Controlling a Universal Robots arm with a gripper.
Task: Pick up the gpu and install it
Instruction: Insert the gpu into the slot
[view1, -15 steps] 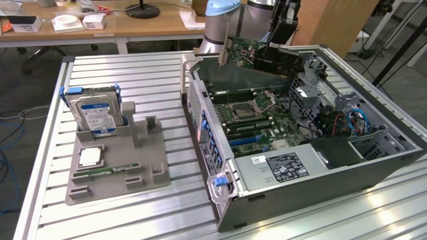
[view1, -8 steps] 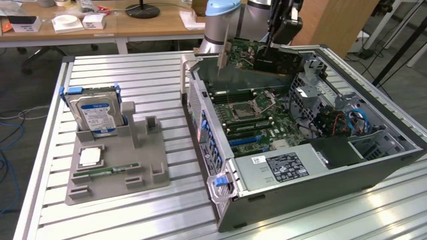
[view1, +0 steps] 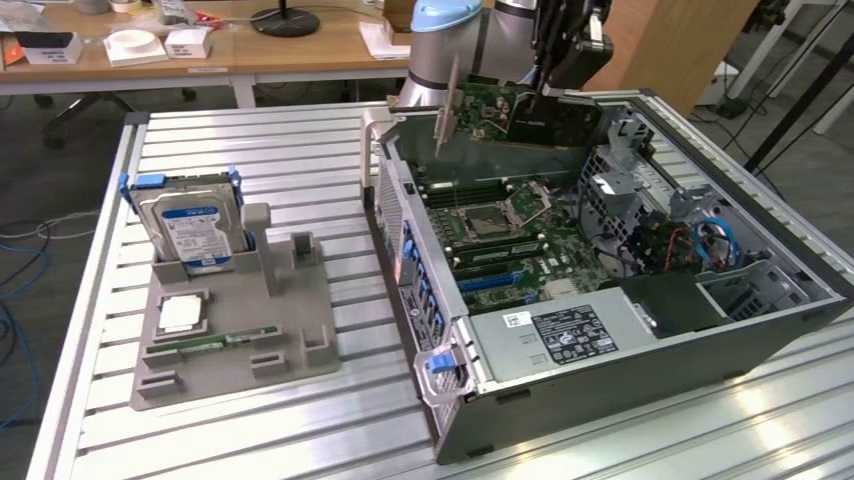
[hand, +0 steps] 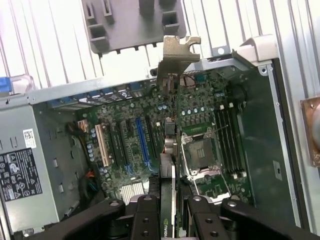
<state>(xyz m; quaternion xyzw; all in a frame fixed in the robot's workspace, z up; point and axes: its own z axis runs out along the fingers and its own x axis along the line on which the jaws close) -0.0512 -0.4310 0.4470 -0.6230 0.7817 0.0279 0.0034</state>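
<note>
- The gripper (hand: 167, 210) is pinching the gpu (view1: 527, 115) by its edge, one finger on each side of the card.
- The gpu hangs in the air over the far end of the open computer case (view1: 747, 330), above the motherboard (view1: 514, 225). It is not in any slot yet.
- The card looks a bit tilted. If it goes down tilted, its edge could miss the slot and bump the motherboard.
- In the wrist view the silver bracket (hand: 176, 55) is close to the case wall. It could catch on that wall and twist the card in the grip.
- The blue slot (hand: 141, 142) and the white slot (hand: 104, 145) lie side by side. The card could go down on the wrong one.
- The empty chip socket (hand: 200, 150) is right by the card. A bump there could bend its tiny pins.
- The grip is only on a thin edge, so a hard push could make the card slip.
</note>
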